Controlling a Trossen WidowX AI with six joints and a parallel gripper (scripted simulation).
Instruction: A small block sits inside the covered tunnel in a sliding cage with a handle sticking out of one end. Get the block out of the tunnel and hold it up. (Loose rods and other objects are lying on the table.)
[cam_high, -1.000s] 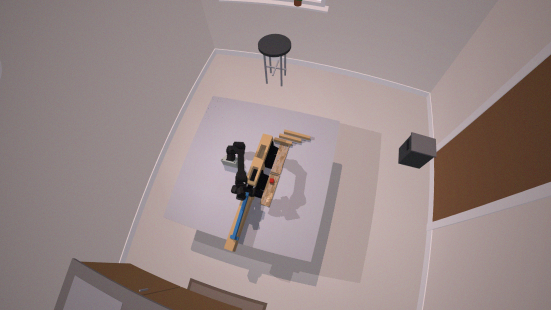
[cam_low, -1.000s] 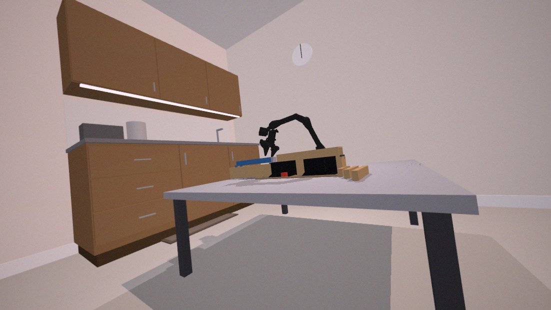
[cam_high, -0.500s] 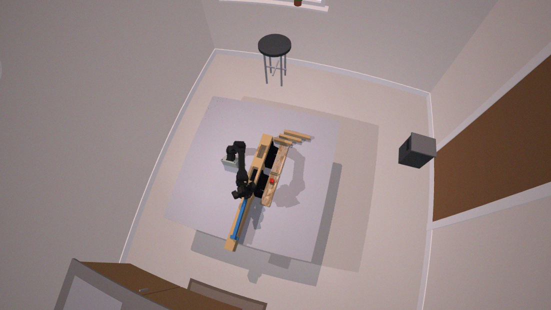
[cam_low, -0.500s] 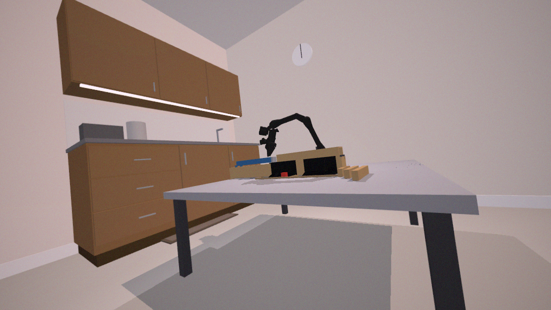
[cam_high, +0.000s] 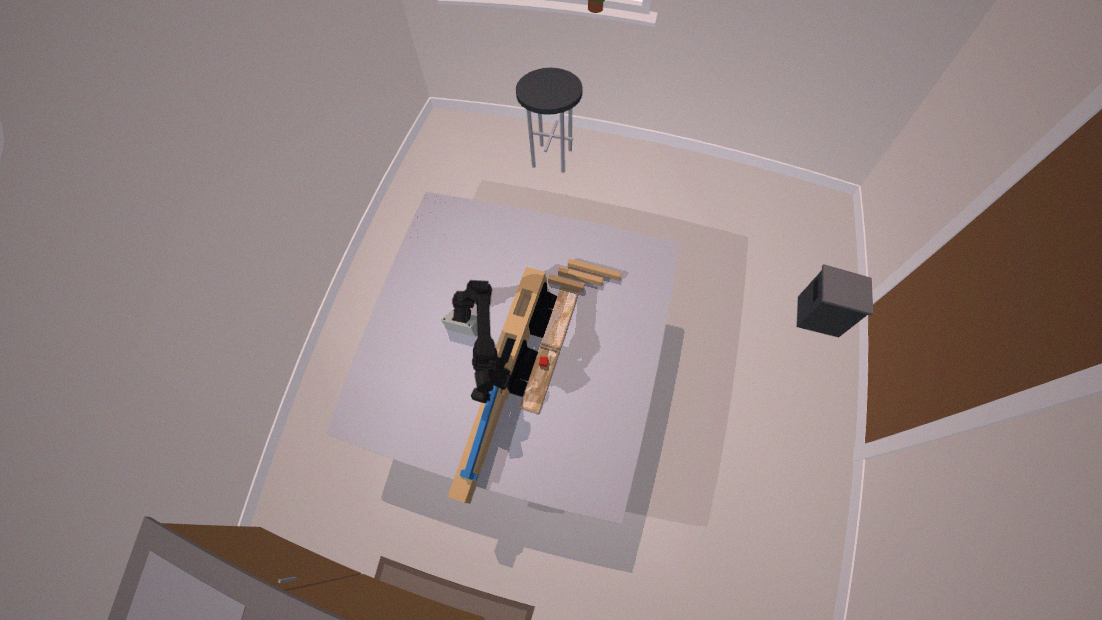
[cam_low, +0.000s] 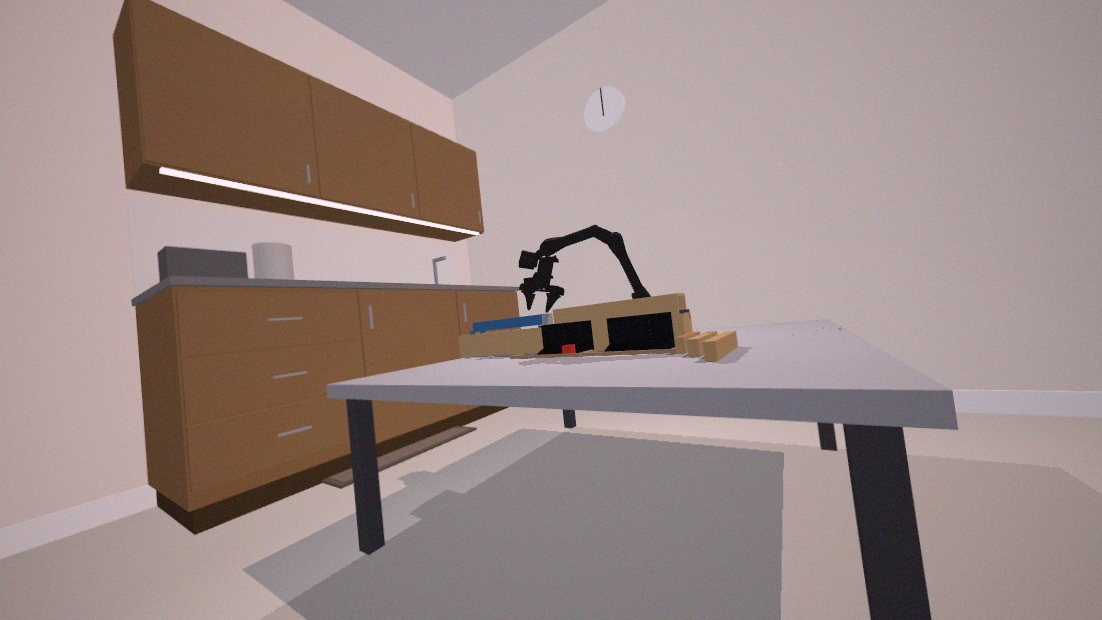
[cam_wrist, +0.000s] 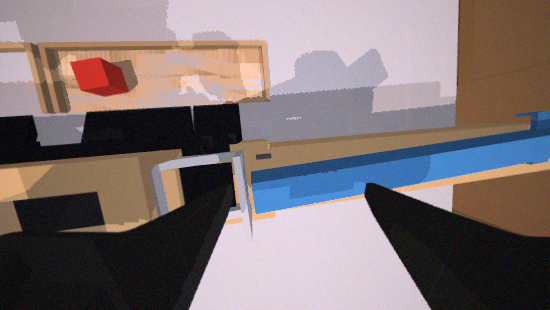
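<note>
Partly cropped, the spread gripper (cam_high: 490, 389) (cam_low: 544, 307) (cam_wrist: 297, 189) flanks open space; its left-of-frame finger hides some grey frame (cam_wrist: 156, 185).

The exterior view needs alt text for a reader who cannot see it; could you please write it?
A black robot arm holds its open, empty gripper above a blue bar on a wooden tunnel; a red block lies in front, outside the tunnel.

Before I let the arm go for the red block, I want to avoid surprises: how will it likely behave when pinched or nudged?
The red block looks rigid, so it probably won't squash. Its flat faces suggest sliding, not rolling. The surrounding tray rim would likely stop a slide.
</note>
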